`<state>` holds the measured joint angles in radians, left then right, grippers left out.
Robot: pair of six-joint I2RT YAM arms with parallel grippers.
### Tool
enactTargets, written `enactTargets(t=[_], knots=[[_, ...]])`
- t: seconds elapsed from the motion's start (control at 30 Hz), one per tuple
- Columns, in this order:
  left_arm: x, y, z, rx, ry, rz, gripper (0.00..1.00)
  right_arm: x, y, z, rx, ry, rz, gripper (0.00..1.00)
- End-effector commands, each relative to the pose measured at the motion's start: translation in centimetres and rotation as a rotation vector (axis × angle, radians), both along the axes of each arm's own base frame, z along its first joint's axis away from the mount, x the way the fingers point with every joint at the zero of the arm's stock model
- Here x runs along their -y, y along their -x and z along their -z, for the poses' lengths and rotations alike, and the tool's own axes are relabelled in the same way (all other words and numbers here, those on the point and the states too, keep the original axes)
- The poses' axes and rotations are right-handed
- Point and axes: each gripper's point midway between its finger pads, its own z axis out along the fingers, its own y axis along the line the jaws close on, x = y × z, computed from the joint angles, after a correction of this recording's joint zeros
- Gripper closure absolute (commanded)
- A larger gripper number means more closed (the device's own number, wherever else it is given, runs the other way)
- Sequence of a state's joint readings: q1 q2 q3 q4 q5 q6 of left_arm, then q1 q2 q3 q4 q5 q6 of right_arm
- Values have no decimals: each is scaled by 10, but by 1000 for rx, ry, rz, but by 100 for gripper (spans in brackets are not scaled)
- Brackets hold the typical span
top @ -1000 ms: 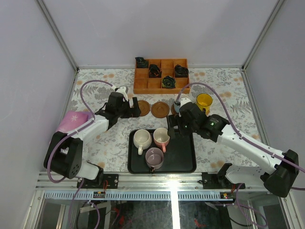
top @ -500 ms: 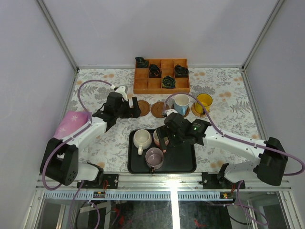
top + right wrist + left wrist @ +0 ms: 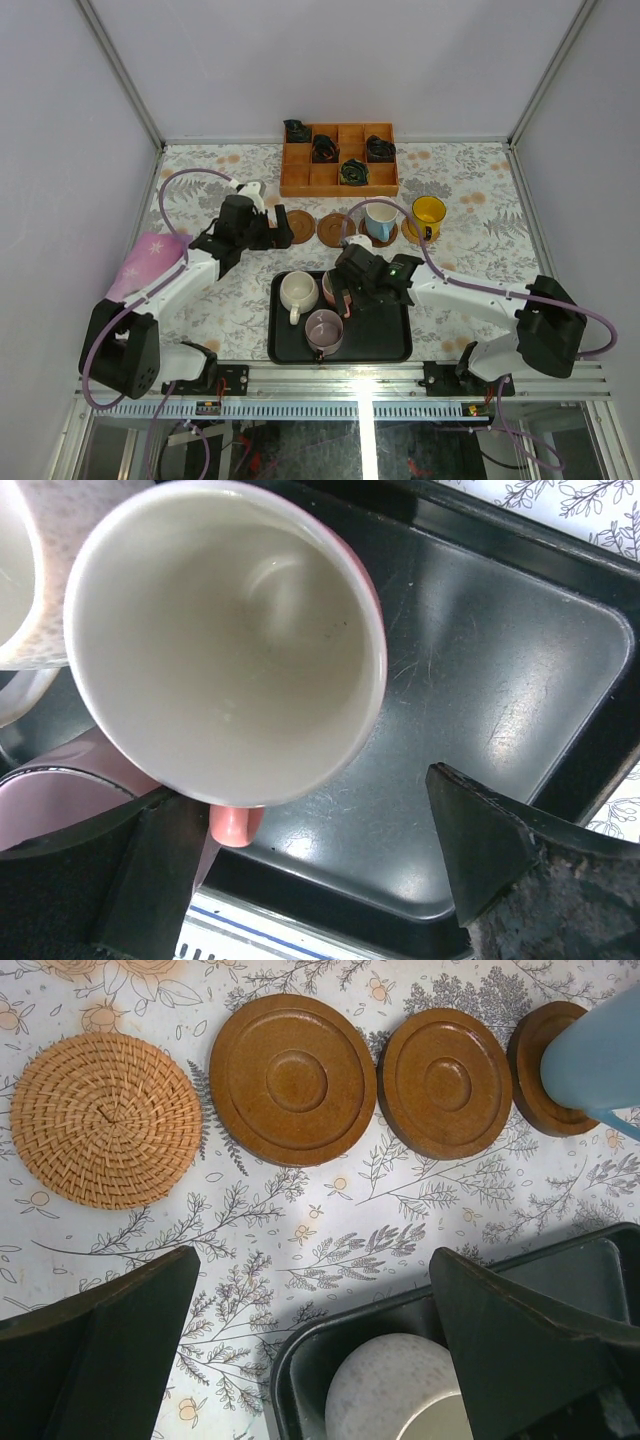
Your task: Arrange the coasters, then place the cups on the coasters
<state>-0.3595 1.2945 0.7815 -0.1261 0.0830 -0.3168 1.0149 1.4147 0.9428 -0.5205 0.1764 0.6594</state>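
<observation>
In the left wrist view a pale woven coaster, two bare brown coasters and a fourth coaster under the light blue cup lie in a row. The yellow cup stands on its own coaster at the row's right end. The cream cup, pink cup and mauve cup sit in the black tray. My left gripper hangs open between the coasters and the tray. My right gripper is open low over the tray, the pink cup's handle beside its left finger.
An orange wooden box with square cells holding small dark objects stands at the back. A pink patterned cloth lies at the left, by my left arm. The flowered tablecloth runs to metal frame rails on all sides.
My right arm has come down over the tray and now hovers at the pink cup. The blue cup stays on its coaster. The left arm barely moved.
</observation>
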Motion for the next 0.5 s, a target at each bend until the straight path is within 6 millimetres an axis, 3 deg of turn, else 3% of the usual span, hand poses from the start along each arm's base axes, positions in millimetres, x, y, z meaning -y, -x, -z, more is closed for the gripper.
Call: enactTargets(t=[0.0, 0.3, 0.47], knots=[[1, 3, -7, 29, 7, 9, 0, -4, -8, 3, 31, 13, 16, 9], [-4, 6, -13, 50, -5, 0, 0, -23, -13, 3, 28, -16, -9, 38], [-4, 6, -15, 58, -4, 3, 0, -27, -15, 2, 26, -14, -15, 76]])
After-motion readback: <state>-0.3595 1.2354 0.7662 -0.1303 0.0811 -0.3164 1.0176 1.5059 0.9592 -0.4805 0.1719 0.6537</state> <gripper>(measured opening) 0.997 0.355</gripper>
